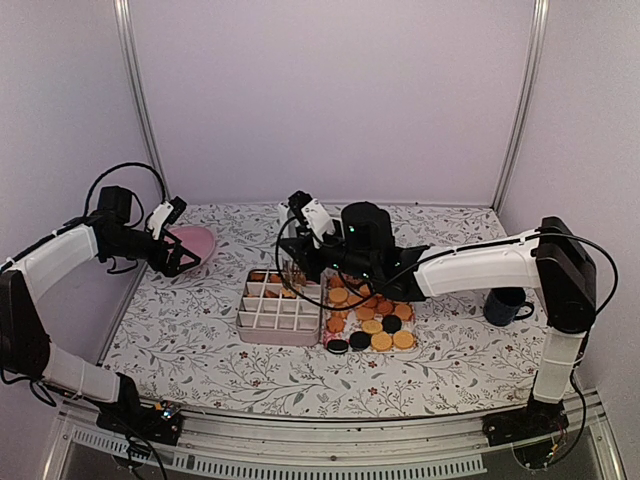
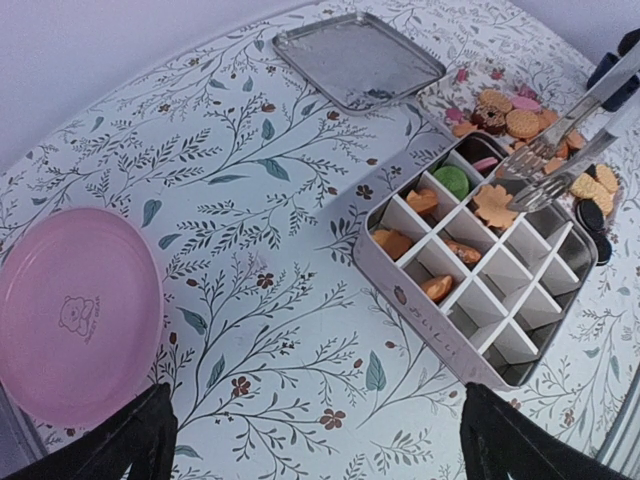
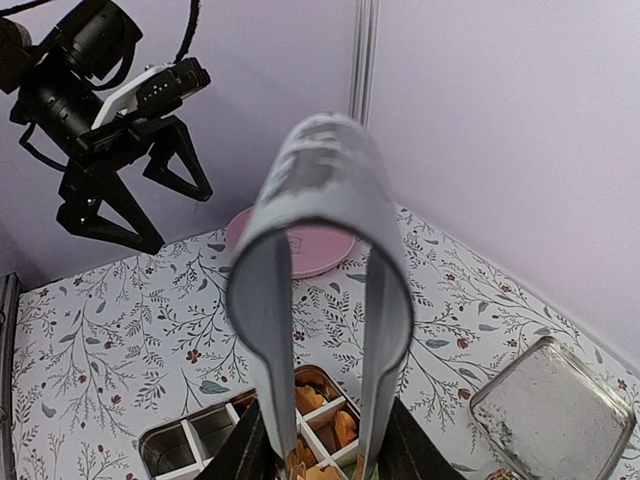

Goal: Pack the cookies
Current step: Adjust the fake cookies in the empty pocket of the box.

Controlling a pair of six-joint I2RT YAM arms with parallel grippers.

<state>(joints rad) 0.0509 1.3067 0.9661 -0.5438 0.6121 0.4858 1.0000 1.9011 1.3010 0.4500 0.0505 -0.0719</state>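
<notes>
The right tool (image 3: 322,452) is clamped on metal tongs (image 2: 585,120), and their tips touch a leaf-shaped cookie (image 2: 495,205) at the box (image 2: 470,345). Most cookies (image 1: 372,318) lie just beside the box on the counter (image 1: 200,340), and a few sit inside it. The left tool (image 2: 318,445) is wide apart near the pink plate (image 2: 75,315).

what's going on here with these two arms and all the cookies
The right gripper holds silver metal tongs, whose tips are at an orange leaf-shaped cookie over the white divided tin. A few cells already hold cookies and most are empty. Many loose round cookies lie beside the tin. The left gripper hangs open near the round pink plastic plate, holding nothing.
</notes>
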